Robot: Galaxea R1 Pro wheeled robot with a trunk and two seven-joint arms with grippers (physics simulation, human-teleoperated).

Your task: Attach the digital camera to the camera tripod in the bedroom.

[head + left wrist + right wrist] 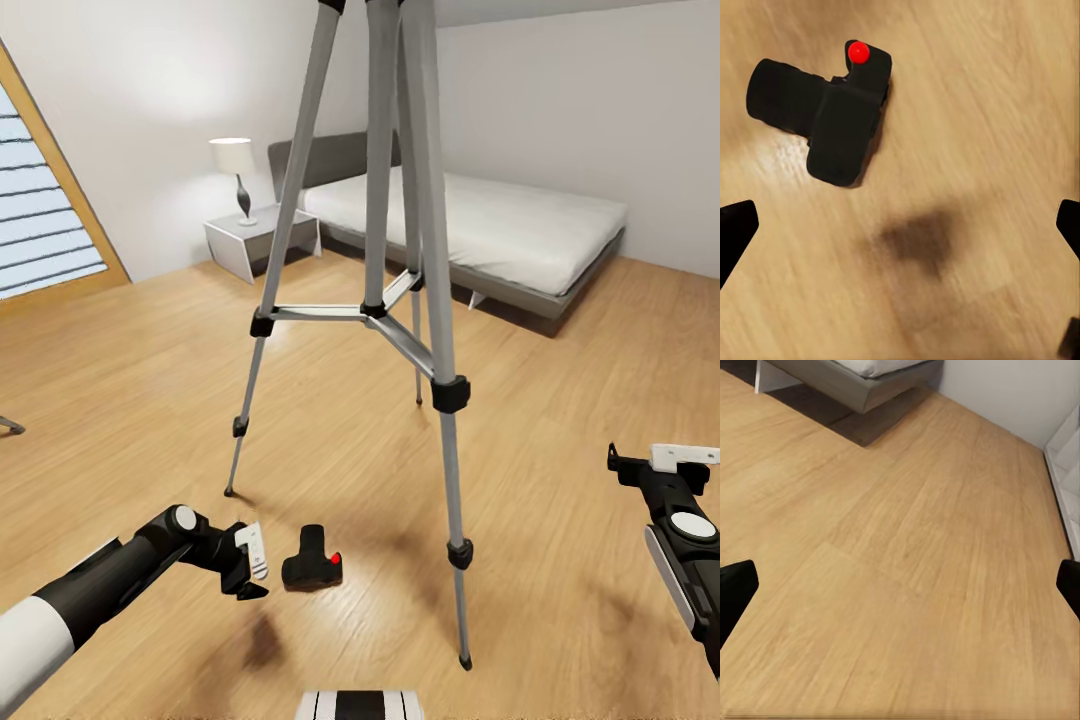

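The left gripper (252, 570) hangs low over the wood floor (140, 400), fingers apart and empty, just beside the digital camera (313, 570) lying there. Behind stands the camera tripod (385, 310). At far right, the right gripper (665, 462) seemingly has its fingers apart too.

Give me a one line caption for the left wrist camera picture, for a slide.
Open left gripper hovering over the wood floor, with the black digital camera lying just beyond its fingertips.
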